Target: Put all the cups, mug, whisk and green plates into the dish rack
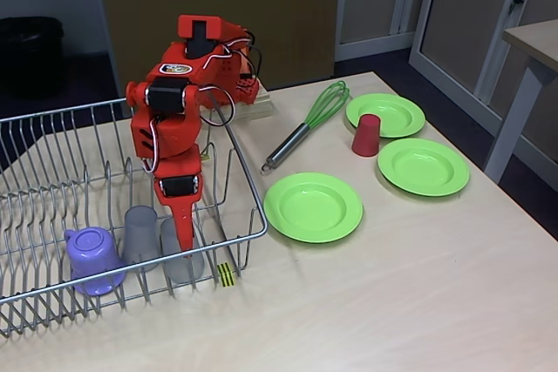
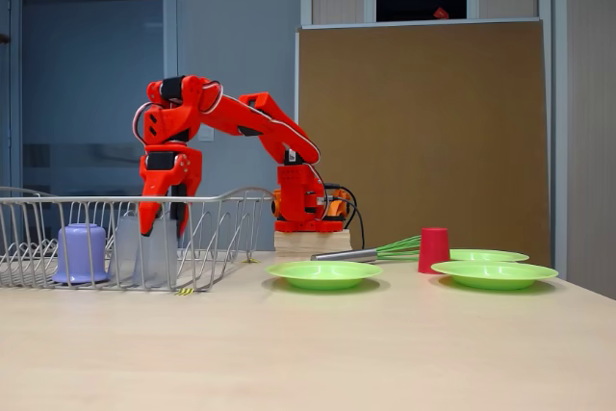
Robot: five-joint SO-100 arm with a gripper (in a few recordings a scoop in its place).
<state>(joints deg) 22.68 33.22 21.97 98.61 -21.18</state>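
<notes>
A: Where is the red arm?

B: It reaches down into the dish rack [image 1: 52, 141] from its wooden base. The gripper [image 1: 185, 237] points straight down at a translucent grey cup [image 1: 181, 250] near the rack's front right corner, by the yellow-and-black tag [image 1: 226, 274].

A: Are the fingers [image 1: 187, 231] on that cup?

B: One finger runs down over or into the cup, but I cannot tell how wide they stand or whether they grip it. In a fixed view from the side [image 2: 154, 223] the rack wires cross them.

A: What else sits in the rack?

B: A second grey cup [image 1: 140, 233] just beside the first on its left, and left of that the lilac mug [image 1: 92, 259], upside down. The side view shows the mug [image 2: 81, 252] and the grey cups [image 2: 144, 249] behind the wires.

A: And on the tabletop [image 1: 392, 302]?

B: Three lime-green plates: one [image 1: 313, 206] just right of the rack, one [image 1: 423, 165] further right, one [image 1: 385, 114] behind. The red cup [image 1: 366, 135] stands upside down between the two right-hand plates, touching or just beside the far one. The whisk [image 1: 305, 126] lies at a slant, green loops toward the far edge, silver handle pointing at the rack. From the side, the red cup [image 2: 434, 250] stands before the whisk [image 2: 380, 251]
</notes>
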